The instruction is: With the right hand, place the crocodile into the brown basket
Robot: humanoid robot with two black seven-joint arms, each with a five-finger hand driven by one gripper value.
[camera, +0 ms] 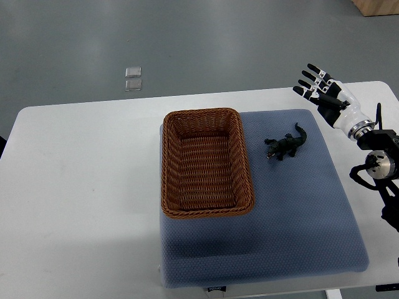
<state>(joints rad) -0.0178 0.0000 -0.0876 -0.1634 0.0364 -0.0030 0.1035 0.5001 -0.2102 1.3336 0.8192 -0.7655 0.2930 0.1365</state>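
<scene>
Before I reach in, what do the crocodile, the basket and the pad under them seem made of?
Crocodile: likely moulded plastic or rubber, dark green, ridged shape; finish too small to tell. Basket: woven wicker or rattan, brown, visible weave rows, matte. Pad: probably foam or fabric, blue-grey, dotted texture, rounded edges.

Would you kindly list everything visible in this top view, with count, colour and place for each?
brown woven wicker basket: one, brown, on the mat's left part, empty
dark green toy crocodile: one, dark green, on the mat, right of the basket, apart from it
blue-grey textured mat: one, blue-grey, on the table
white table: one, white, fills the lower view
small pale square pieces: two, greyish, on the floor beyond the table
right robot hand: one, black and white, fingers spread, empty, beyond the crocodile at the right
</scene>
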